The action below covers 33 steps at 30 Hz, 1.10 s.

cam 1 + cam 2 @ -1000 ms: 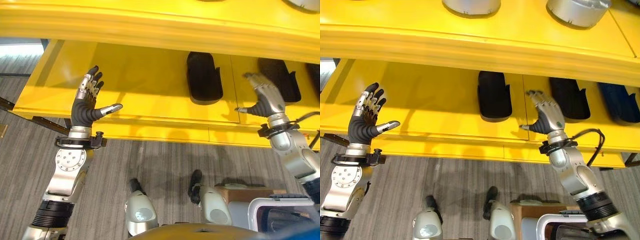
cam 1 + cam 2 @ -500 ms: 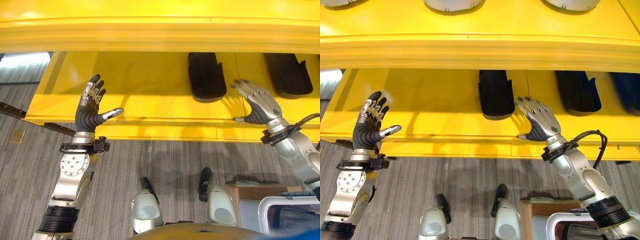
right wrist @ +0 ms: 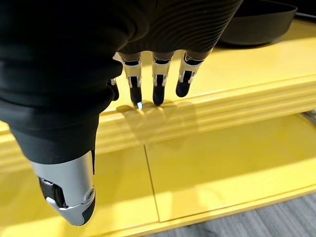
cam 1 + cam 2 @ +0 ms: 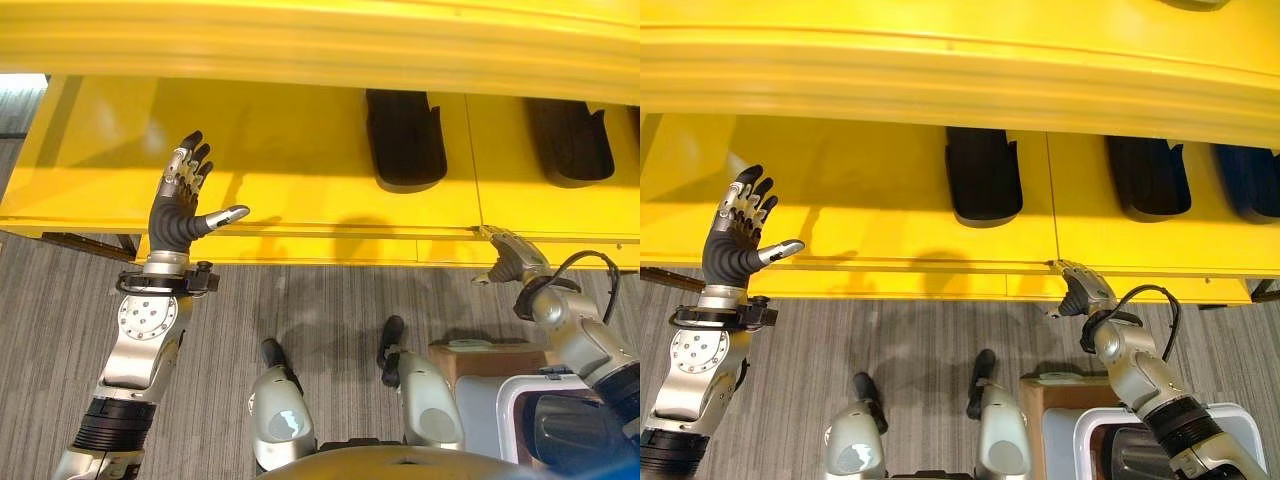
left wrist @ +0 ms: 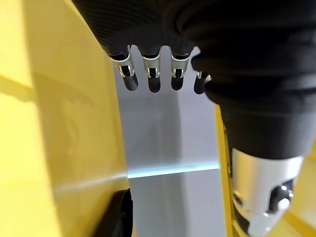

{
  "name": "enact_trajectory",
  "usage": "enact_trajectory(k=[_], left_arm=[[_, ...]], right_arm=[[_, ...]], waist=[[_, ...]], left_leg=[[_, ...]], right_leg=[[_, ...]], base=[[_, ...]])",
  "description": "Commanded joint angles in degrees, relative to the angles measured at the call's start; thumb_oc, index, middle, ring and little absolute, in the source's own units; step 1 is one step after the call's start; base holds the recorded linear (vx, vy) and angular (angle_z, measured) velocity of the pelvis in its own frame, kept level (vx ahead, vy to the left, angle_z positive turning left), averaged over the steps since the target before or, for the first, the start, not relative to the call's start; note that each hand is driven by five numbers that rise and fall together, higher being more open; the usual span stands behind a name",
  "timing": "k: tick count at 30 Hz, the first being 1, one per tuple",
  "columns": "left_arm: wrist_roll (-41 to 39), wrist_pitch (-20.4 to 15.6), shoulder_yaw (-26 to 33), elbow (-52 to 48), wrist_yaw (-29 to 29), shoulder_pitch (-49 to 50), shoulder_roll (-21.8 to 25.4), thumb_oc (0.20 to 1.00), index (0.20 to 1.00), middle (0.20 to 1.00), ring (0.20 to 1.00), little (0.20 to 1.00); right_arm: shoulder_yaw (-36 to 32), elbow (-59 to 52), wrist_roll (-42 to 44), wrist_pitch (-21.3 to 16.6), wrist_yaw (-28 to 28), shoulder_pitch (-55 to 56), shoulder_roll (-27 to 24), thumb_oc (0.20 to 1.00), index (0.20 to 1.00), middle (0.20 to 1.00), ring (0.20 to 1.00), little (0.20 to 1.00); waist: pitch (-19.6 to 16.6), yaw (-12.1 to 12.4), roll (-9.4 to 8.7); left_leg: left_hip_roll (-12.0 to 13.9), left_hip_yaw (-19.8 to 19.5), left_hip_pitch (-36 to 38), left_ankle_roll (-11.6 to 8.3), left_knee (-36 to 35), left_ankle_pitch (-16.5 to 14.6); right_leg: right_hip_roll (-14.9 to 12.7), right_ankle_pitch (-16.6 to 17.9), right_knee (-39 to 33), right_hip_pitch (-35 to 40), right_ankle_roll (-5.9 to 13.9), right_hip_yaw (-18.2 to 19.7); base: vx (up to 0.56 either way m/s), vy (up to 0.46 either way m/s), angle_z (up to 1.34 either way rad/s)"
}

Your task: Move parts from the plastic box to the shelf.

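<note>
**Two hands empty, parts already on the shelf**

Two black parts lie on the lower board of the yellow shelf (image 4: 300,150): one part (image 4: 405,135) near the middle, just beside the seam between the two panels, and a second part (image 4: 570,140) further toward the right end. In the right eye view a dark blue part (image 4: 1255,180) lies at the far right end of the same board.

Left hand (image 4: 180,205): raised over the left portion of the board by its front edge, fingers straight and spread, thumb out to the side, holding nothing.

Right hand (image 4: 1080,290): low at the shelf's front edge, right by the panel seam. Fingers extended, tips at or just above the front lip; the right wrist view shows fingertips (image 3: 158,94) over the yellow edge, nothing gripped.

White plastic box (image 4: 1160,440) on the floor at lower right, beside a brown cardboard box (image 4: 485,360). Cannot tell what is inside it.
</note>
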Motion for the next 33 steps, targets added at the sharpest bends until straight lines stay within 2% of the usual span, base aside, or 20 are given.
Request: enact_trajectory(k=[1, 2, 4, 5, 9, 15, 22, 28, 33], left_arm=[[-0.5, -1.0, 0.2, -2.1, -0.9, 0.7, 1.5, 1.0, 1.0, 1.0, 1.0, 1.0], [-0.5, -1.0, 0.3, -2.1, -0.9, 0.7, 1.5, 1.0, 1.0, 1.0, 1.0, 1.0], [-0.6, -0.7, 0.0, -1.8, -0.6, 0.3, 1.0, 1.0, 1.0, 1.0, 1.0, 1.0], [-0.5, -0.5, 0.0, -1.7, -0.7, 0.1, 0.9, 1.0, 1.0, 1.0, 1.0, 1.0], [-0.9, 1.4, -1.0, -0.3, -2.0, -1.2, 0.5, 1.0, 1.0, 1.0, 1.0, 1.0], [-1.6, 1.4, -1.6, 0.8, -2.4, -2.1, 0.4, 1.0, 1.0, 1.0, 1.0, 1.0], [-2.8, 3.7, -2.6, 1.4, -4.5, -4.1, 0.6, 1.0, 1.0, 1.0, 1.0, 1.0], [-2.1, 3.8, -4.0, 1.5, -4.0, -5.4, 0.5, 1.0, 1.0, 1.0, 1.0, 1.0], [-1.9, 3.8, -4.0, 1.8, -4.4, -5.6, 0.3, 1.0, 1.0, 1.0, 1.0, 1.0]], right_arm=[[-0.3, -2.8, -4.6, -1.6, 1.3, -1.4, -0.2, 1.0, 1.0, 1.0, 1.0, 1.0], [-0.3, -2.8, -4.6, -1.6, 1.3, -1.5, -0.2, 1.0, 1.0, 1.0, 1.0, 1.0], [0.5, -2.9, -6.0, -3.2, 0.2, -2.5, 0.2, 1.0, 1.0, 1.0, 1.0, 1.0], [0.6, -2.9, -6.7, -3.8, 0.0, -3.0, 0.5, 1.0, 1.0, 1.0, 1.0, 1.0], [3.2, -0.7, -8.9, -4.5, -0.3, -8.6, 1.3, 1.0, 1.0, 1.0, 1.0, 1.0], [6.2, 1.6, -12.4, -5.4, 1.8, -14.7, 2.2, 1.0, 1.0, 1.0, 1.0, 1.0], [11.7, 2.9, -15.0, -4.0, 8.7, -22.9, 4.2, 1.0, 1.0, 1.0, 1.0, 1.0], [15.0, 4.6, -15.2, -1.2, 11.7, -27.2, 5.9, 1.0, 1.0, 1.0, 1.0, 1.0], [16.0, 5.8, -15.7, -1.2, 13.4, -28.0, 6.3, 1.0, 1.0, 1.0, 1.0, 1.0]], waist=[[-1.4, 0.5, -0.22], [-1.2, 0.5, -0.16], [-1.2, 0.5, -0.15], [-0.9, 0.6, -0.07], [-0.7, 1.1, 0.32], [-0.5, 2.2, 0.69], [0.5, 3.9, 0.3], [0.9, 4.7, 0.06], [1.0, 4.9, 0.04]], left_leg=[[-1.8, -2.0, -5.4, 0.84, 2.5, -0.7], [-1.4, -1.3, -5.8, 1.46, 2.5, 0.4], [-1.8, -2.1, -5.9, 0.88, 3.0, -0.9], [-1.5, -1.4, -6.4, 1.5, 3.0, 0.1], [-1.6, -1.9, -7.1, 1.52, 3.5, 0.0], [-1.8, -2.5, -7.9, 1.51, 4.1, -0.1], [-1.5, -2.9, -9.4, 1.3, 5.0, 0.1], [-1.5, -2.9, -10.0, 1.3, 5.0, -0.2], [-1.4, -3.0, -10.2, 1.23, 5.1, 0.0]], right_leg=[[1.0, -11.9, 4.8, 3.5, 4.25, 3.0], [1.1, -11.0, 4.7, 3.0, 3.78, 2.6], [1.1, -12.0, 5.1, 3.0, 4.16, 3.1], [1.4, -11.2, 5.1, 2.4, 3.65, 2.7], [1.8, -11.5, 6.0, 1.6, 3.23, 2.7], [1.8, -12.1, 7.5, 0.6, 2.89, 2.0], [1.1, -12.5, 10.3, -1.8, 2.51, 0.6], [0.6, -12.8, 11.5, -3.0, 2.39, -0.2], [0.4, -12.8, 12.0, -3.4, 2.31, -0.5]], base=[[-0.06, -0.019, -0.04], [-0.06, -0.024, -0.01], [0.0, 0.0, 0.0], [0.0, 0.0, 0.0], [-0.02, -0.006, 0.0], [0.01, -0.001, -0.01], [0.01, -0.027, 0.06], [-0.01, -0.014, 0.06], [0.0, -0.004, 0.04]])
